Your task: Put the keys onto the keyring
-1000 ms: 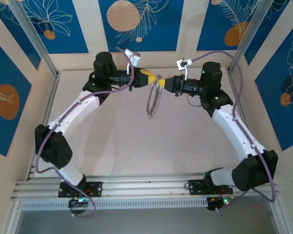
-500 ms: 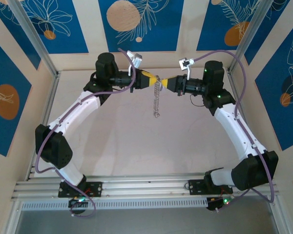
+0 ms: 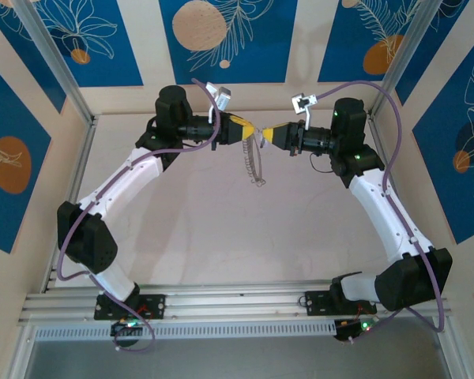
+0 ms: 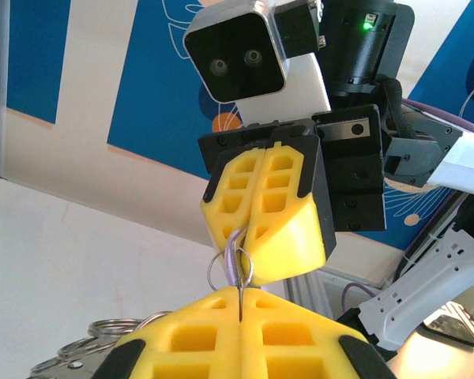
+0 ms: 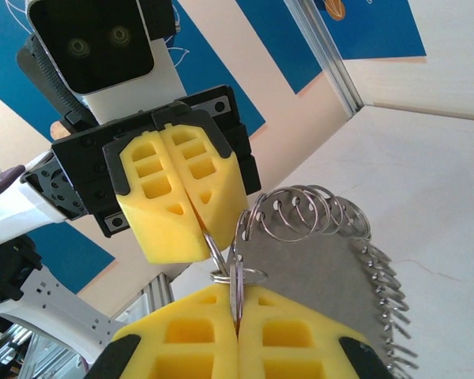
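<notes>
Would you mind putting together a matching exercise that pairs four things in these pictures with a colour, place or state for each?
Things:
1. key
2. keyring
3. left gripper
4. table

Descriptions:
a. pale surface lying under both arms
b. shut on one small loop of the keyring
c. pale lilac, pinched in the right gripper
d. grey metal fringed with silver loops, hanging below the meeting grippers

Pairs: 1-c, 2-d, 3-b, 4-a
</notes>
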Tool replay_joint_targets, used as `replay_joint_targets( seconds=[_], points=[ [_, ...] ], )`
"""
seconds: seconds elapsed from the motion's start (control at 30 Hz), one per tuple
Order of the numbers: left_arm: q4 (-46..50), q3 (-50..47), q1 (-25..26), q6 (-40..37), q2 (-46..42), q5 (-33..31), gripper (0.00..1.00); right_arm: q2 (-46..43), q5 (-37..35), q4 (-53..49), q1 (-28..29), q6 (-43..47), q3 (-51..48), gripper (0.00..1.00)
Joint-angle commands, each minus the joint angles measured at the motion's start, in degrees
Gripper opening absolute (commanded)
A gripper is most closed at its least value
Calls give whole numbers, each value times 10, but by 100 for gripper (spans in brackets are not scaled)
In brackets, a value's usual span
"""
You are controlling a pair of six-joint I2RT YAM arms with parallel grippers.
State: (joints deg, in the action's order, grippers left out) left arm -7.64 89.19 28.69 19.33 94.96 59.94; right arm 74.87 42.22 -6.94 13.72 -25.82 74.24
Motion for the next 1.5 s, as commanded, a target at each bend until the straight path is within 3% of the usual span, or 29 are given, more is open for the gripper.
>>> replay_joint_targets(
  seconds=[0.0, 0.43, 1.33, 1.47],
  points=[
    [-16, 7, 5, -2, -22, 8, 0, 7, 5, -14, 14, 15, 27, 0],
    [-20, 9, 8, 0, -18, 7, 0, 28, -2, -27, 37, 32, 35, 0],
    [-60, -64, 7, 13, -27, -19, 0, -3, -28, -25, -20, -8, 13, 0],
    [-93, -77, 7, 34, -23, -24, 29, 3, -28, -17, -22, -15, 8, 0]
  ],
)
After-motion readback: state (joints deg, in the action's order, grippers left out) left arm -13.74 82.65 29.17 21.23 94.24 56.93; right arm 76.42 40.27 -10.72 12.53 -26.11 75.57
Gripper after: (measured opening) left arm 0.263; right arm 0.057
